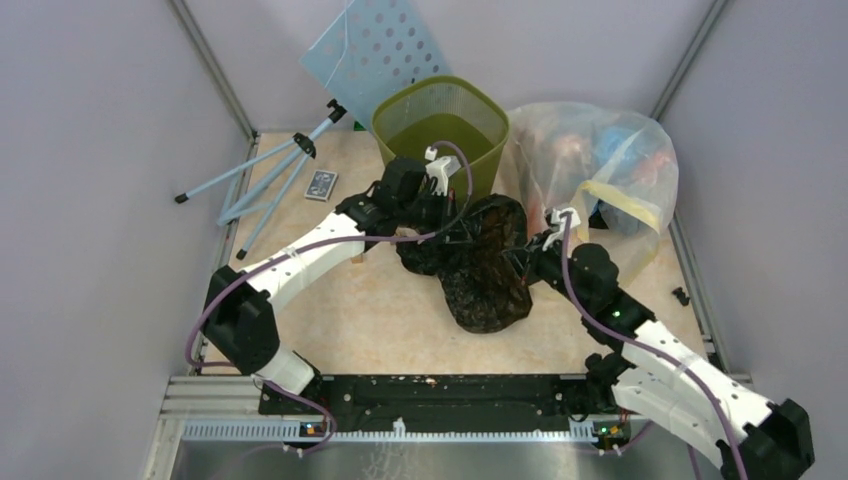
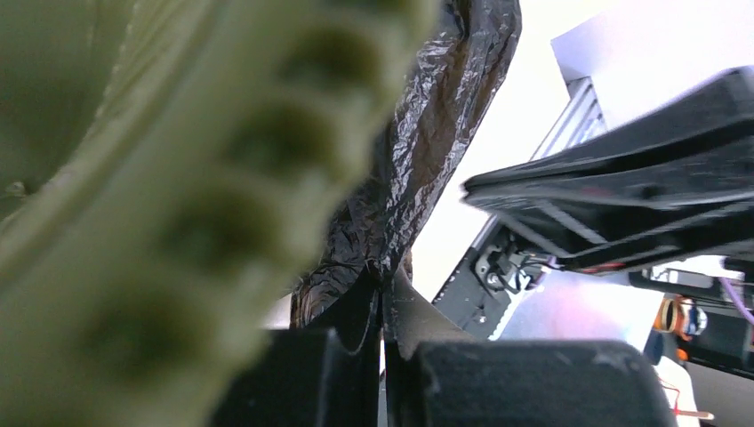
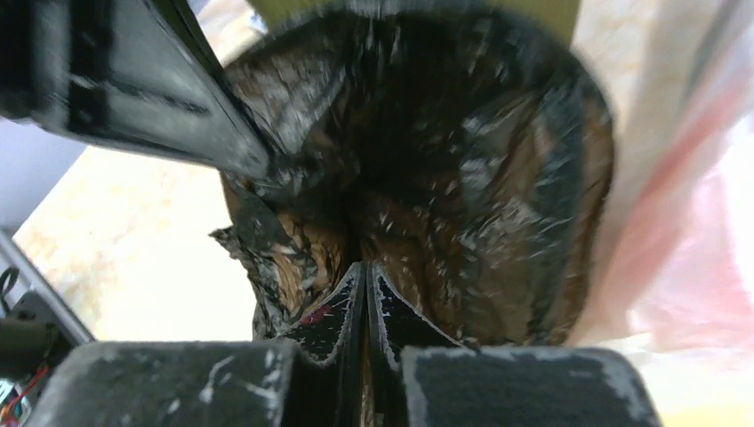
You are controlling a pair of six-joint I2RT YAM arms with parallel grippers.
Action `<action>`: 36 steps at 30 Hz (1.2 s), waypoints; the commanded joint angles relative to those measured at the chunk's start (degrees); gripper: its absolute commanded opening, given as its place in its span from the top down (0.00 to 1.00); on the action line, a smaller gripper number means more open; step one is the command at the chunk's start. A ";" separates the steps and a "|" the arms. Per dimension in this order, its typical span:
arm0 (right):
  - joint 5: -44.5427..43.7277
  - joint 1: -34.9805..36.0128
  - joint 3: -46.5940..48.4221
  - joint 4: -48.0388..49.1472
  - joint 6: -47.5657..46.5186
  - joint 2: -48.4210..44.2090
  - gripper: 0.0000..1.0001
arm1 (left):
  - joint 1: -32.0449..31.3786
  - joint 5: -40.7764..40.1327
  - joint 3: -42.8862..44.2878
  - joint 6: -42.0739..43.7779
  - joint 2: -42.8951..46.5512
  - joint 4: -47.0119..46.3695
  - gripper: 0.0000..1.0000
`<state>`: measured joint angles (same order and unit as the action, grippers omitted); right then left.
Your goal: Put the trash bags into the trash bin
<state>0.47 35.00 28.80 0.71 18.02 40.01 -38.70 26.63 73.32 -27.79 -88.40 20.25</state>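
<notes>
The black crinkled trash bag (image 1: 482, 268) hangs from my left gripper above the wooden table just in front of the olive-green mesh trash bin (image 1: 440, 118). My left gripper (image 1: 437, 226) is at the bag's left upper edge, close under the bin. In the left wrist view it (image 2: 384, 277) is shut on a fold of the bag (image 2: 425, 116), with the bin's wall (image 2: 178, 205) blurred right beside it. My right gripper (image 1: 534, 250) is at the bag's right edge. In the right wrist view it (image 3: 366, 267) is shut, its tips pressed into the bag (image 3: 462, 169) with a sliver of film between them.
A clear bag of colourful rubbish (image 1: 600, 165) with yellow ties sits right of the bin, touching the black bag. A pale blue perforated board (image 1: 375, 45) leans at the back. A light blue tripod (image 1: 270, 180) and a small card (image 1: 321, 185) lie at the left.
</notes>
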 commanded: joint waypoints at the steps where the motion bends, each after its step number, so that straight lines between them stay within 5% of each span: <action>1: 7.75 0.73 -5.69 17.47 6.62 4.75 1.00 | 0.37 5.46 -0.88 -4.83 2.26 -3.01 1.00; 13: -2.75 10.85 -11.69 60.64 5.78 31.38 1.00 | 0.28 10.87 -8.68 -11.64 10.82 -9.57 1.00; 20: -5.68 14.43 -9.64 68.90 7.84 44.64 1.00 | 0.27 19.10 -9.63 -16.39 15.79 -14.85 1.00; 32: -27.85 14.41 -10.37 46.59 14.72 38.69 1.00 | 0.85 22.37 9.18 -14.23 23.46 -6.02 1.00; 36: -26.11 14.39 -11.24 46.21 11.64 35.28 1.00 | 1.12 19.96 13.78 -9.65 22.46 0.99 1.00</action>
<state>-22.37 48.97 18.02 48.40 30.41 79.15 -38.00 47.05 83.07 -42.06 -66.32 14.87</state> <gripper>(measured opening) 0.003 0.004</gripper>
